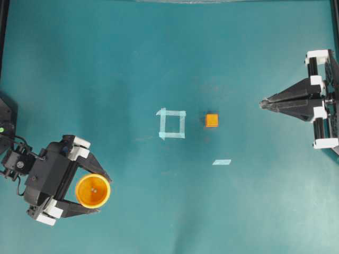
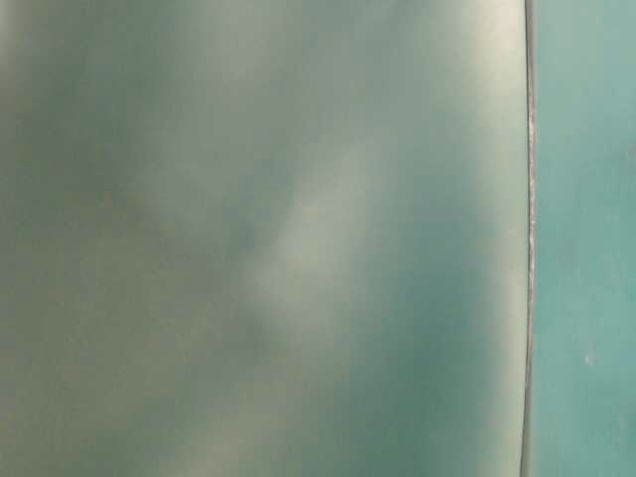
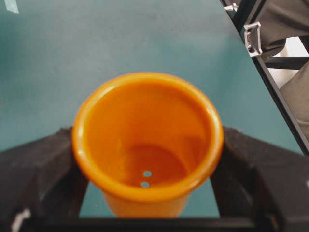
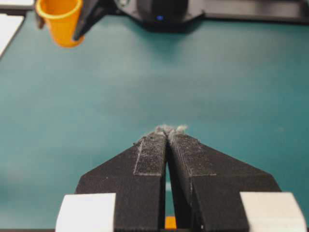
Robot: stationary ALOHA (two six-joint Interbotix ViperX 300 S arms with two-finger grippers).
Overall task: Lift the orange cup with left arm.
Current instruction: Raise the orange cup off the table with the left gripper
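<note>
The orange cup stands upright between the two black fingers of my left gripper at the table's lower left. Seen from the left wrist, the cup fills the gap and both fingers press against its sides just under the rim, so the gripper is shut on it. I cannot tell whether its base touches the table. From the right wrist the cup shows far off at top left. My right gripper rests at the right edge, shut and empty, its tips together.
A small orange cube lies right of centre, beside a square of pale tape. A short tape strip lies below the cube. The table-level view is a blur. A black frame rail borders the table past the cup.
</note>
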